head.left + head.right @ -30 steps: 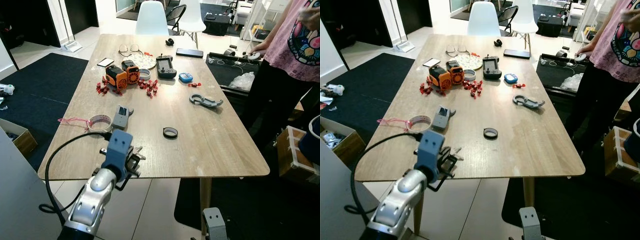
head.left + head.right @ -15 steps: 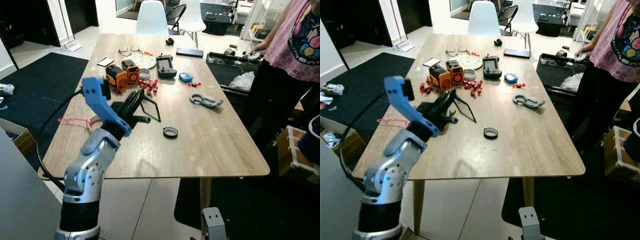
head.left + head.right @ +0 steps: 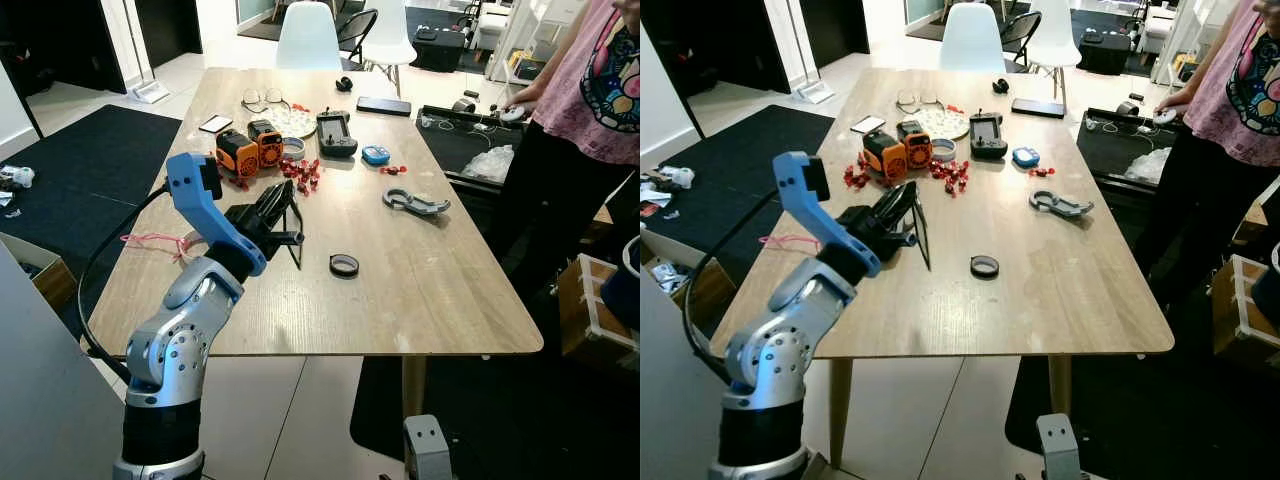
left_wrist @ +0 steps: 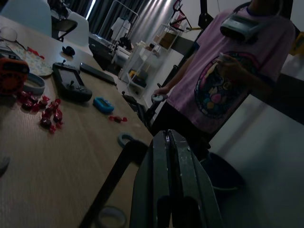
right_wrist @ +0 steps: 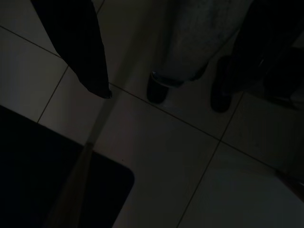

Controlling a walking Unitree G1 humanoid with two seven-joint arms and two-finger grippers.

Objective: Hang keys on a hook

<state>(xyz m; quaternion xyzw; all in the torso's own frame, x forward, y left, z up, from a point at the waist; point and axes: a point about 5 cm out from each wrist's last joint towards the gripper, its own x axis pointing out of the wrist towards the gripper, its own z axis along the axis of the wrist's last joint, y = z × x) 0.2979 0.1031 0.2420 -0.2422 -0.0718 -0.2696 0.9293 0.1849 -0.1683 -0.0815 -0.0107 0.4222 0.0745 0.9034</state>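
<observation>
My left gripper [image 3: 288,208] is raised over the left part of the wooden table [image 3: 420,300], silver arm and blue wrist below it. Its black fingers [image 4: 167,147] are pressed together in the left wrist view. A thin black loop [image 3: 297,240] hangs from them toward the tabletop; it appears to belong to the keys, and the keys themselves are too small to make out. A grey hook-shaped piece [image 3: 413,203] lies flat on the table's right half, well away from the gripper. The right arm [image 3: 425,450] hangs idle beside the table; its wrist view is dark floor tiles [image 5: 156,156].
A black ring [image 3: 344,265] lies just right of the gripper. Beyond it are two orange devices [image 3: 250,148], red candies [image 3: 300,175], a black controller [image 3: 335,133], a blue gadget [image 3: 375,154] and glasses [image 3: 258,97]. A person in a pink shirt [image 3: 600,90] stands at the right edge.
The left arm rose from the table's near edge to above the tabletop. The black loop, flung outward half a second ago, now hangs nearly straight down.
</observation>
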